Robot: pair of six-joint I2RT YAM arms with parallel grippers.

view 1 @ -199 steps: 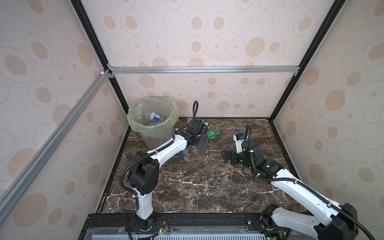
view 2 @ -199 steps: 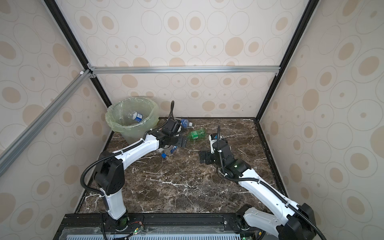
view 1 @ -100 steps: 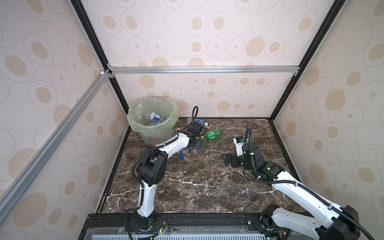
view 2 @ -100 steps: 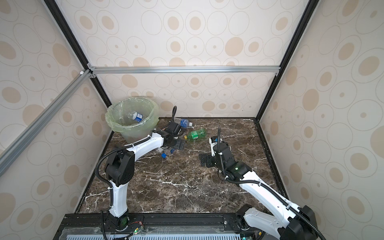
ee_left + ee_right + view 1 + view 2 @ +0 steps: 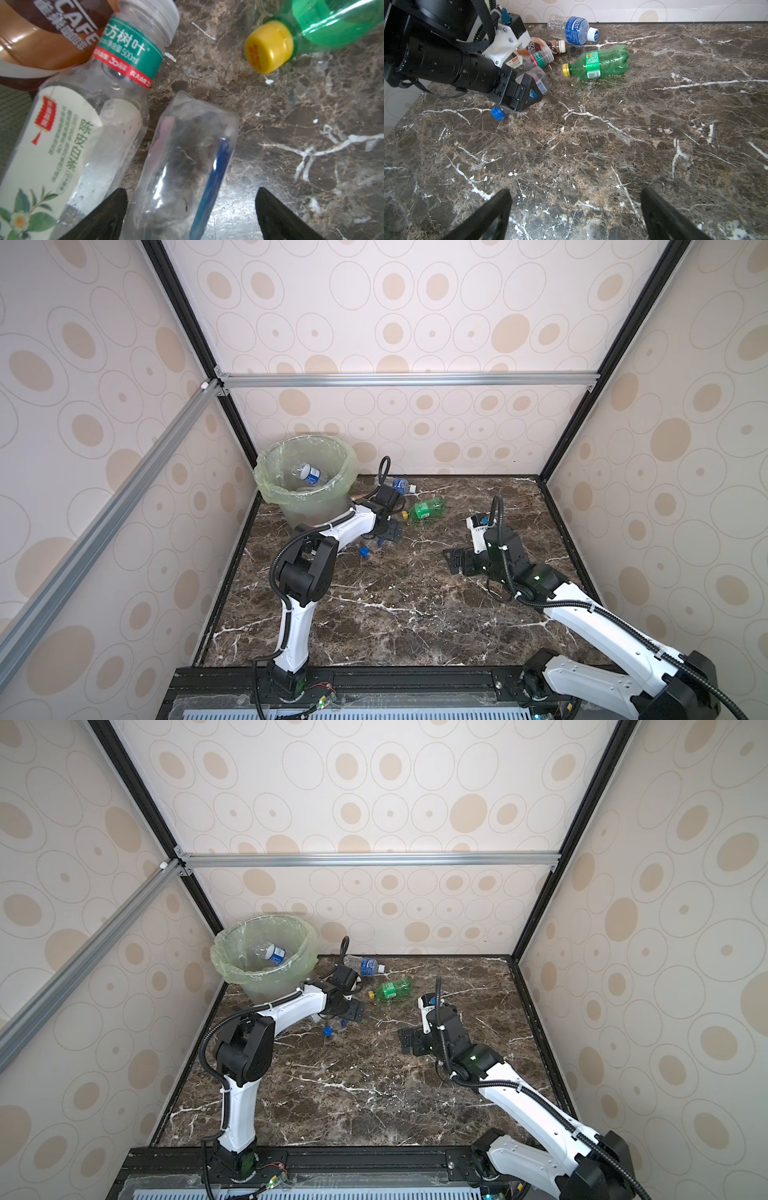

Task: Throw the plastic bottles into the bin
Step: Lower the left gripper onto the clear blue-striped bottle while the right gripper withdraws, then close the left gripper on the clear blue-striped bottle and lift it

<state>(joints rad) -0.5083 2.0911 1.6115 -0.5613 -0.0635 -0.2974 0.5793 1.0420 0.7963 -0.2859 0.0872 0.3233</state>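
- Your right arm: rises from the near right corner, forearm reaching inward, wrist turned toward the middle.
- Right tool: jaws spread wide with nothing between them, well above the bare surface.
- Your left arm: elbow folded high, forearm stretched forward and inward.
- Left tool: jaws spread, straddling the crushed clear bottle, which lies flat on the surface. A gap shows at one finger, so you are not pinching it.
- White-labelled bottle: just beside the crushed one.
- Brown-labelled bottle: next to the white-labelled bottle's neck.
- Green bottle: on its side, yellow cap toward the left tool, a little apart from it.
- Blue-labelled bottle: on its side by the back wall.
- Bin: far left corner, upright.
- Bottle in the bin: clear, with a blue label.
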